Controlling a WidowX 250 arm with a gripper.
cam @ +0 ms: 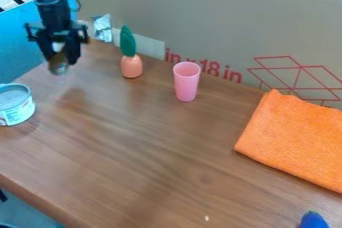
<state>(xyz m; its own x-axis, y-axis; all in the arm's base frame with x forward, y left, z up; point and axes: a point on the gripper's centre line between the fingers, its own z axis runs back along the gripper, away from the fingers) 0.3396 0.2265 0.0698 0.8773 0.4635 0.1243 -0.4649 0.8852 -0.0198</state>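
At the near right corner of a wood-grained table (157,157), a blue, rounded tip (312,220), cut off by the lower edge of the view, and to its left a tiny white speck (206,218) on the wood. Farther back on the right, an orange cloth (297,137), spread flat and running out past the right edge. Across at far left, a round tin (15,104) with a pale label, upright and partly cut off. Near the middle of the far half, a pink cup (186,82), upright and well apart from the cloth. At upper left, above the tabletop, the black gripper (60,57), pointing down, parted only by the width of a small brown-and-silver object (58,66) and closed on it from both sides. To the right of the gripper, a peach-coloured, rounded toy (131,66) with a tall green leaf, standing upright. Just behind, crumpled silvery wrapping (103,28) near a cardboard panel (220,22) with red lines and lettering.
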